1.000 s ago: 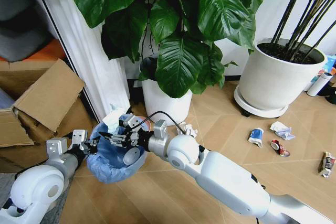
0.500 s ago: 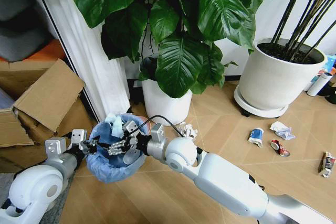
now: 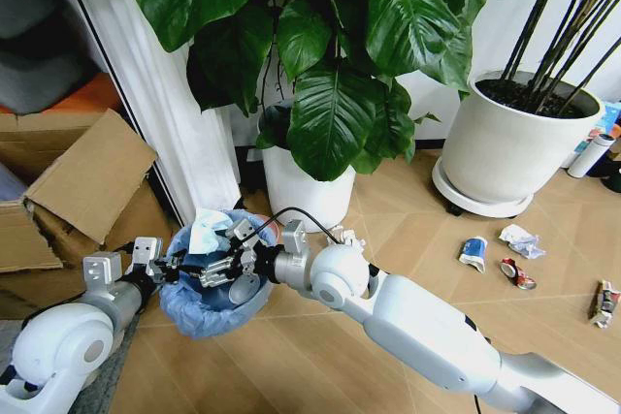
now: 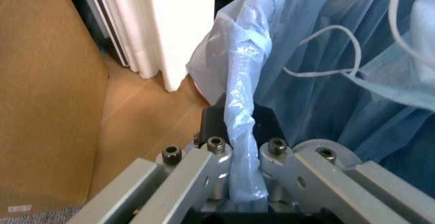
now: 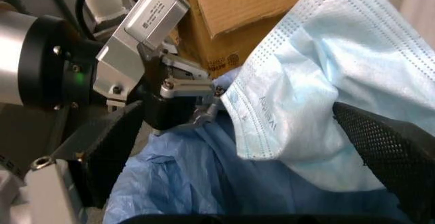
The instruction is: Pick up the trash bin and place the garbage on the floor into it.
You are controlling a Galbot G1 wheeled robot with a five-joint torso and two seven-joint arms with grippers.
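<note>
Head view: trash bin [image 3: 209,290] with its crinkly light blue liner, held up off the floor [image 3: 408,230] by the left gripper [image 3: 167,269], clamped on the near-left rim. Right gripper [image 3: 215,270] reaching over the bin's mouth, a pale blue face mask [image 3: 205,232] draped on the far rim just behind it. More garbage well to the right on the herringbone boards: crushed blue-white can [image 3: 473,252], crumpled paper wad [image 3: 520,238], red crushed can [image 3: 516,272], dark wrapper [image 3: 604,302].

Left wrist view: left gripper [image 4: 246,169] pinched narrow on a fold of the liner [image 4: 239,112], fingers [image 4: 183,175] pressed to either side of the plastic; mask's ear loop [image 4: 325,51] lying against the bag beyond.

Right wrist view: right gripper [image 5: 248,147] spread wide, dark mesh pads [image 5: 390,147] apart, face mask [image 5: 309,81] lying between them, whether gripped or loose, cannot tell; left gripper [image 5: 193,94] on the rim farther off.
</note>
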